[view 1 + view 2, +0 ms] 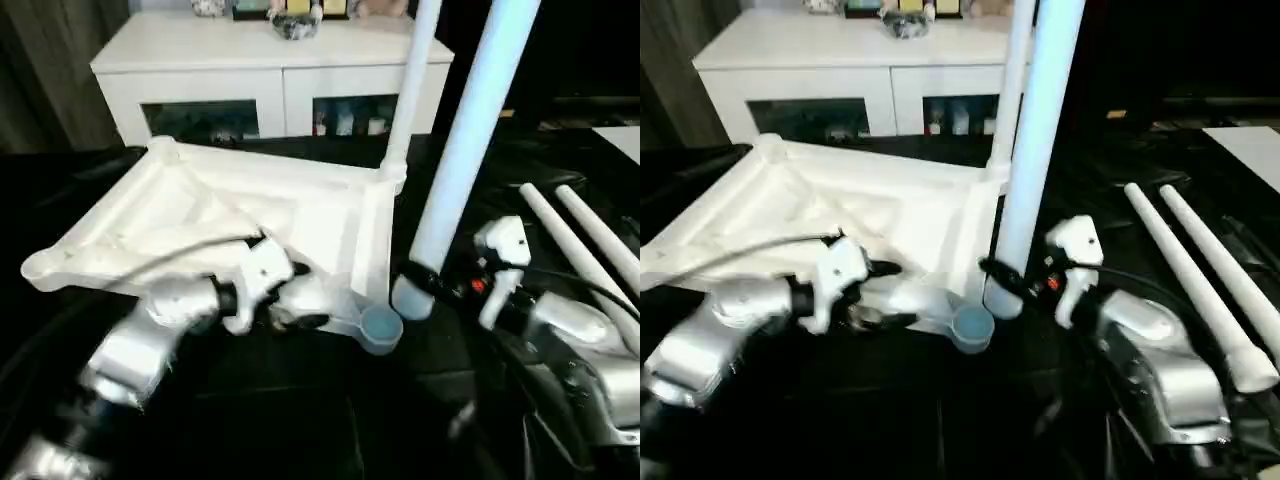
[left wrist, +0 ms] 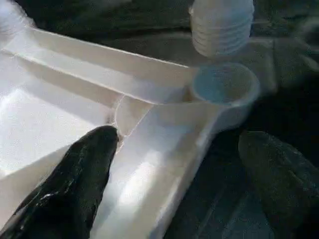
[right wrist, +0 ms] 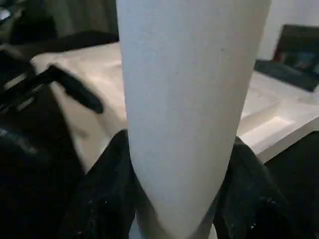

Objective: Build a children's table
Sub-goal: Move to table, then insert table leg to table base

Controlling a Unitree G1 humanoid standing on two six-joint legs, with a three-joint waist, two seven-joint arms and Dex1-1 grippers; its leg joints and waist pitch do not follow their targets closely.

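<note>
The white tabletop [image 1: 210, 215] lies upside down, ribbed side up, on the black surface. One leg [image 1: 405, 90] stands upright in its far right corner socket. My right gripper [image 1: 415, 278] is shut on a second leg [image 1: 465, 150], held upright. That leg's threaded end [image 2: 222, 25] hovers just beside and above the near right corner socket [image 1: 380, 328]. My left gripper [image 1: 305, 295] is open and straddles the tabletop's rim close to that socket. One of its fingers [image 2: 75, 184] is inside the rim and the other is outside.
Two more legs [image 1: 585, 235] lie side by side on the black surface at the right. A white cabinet [image 1: 270, 70] with glass-fronted compartments stands behind the tabletop, with small items on top.
</note>
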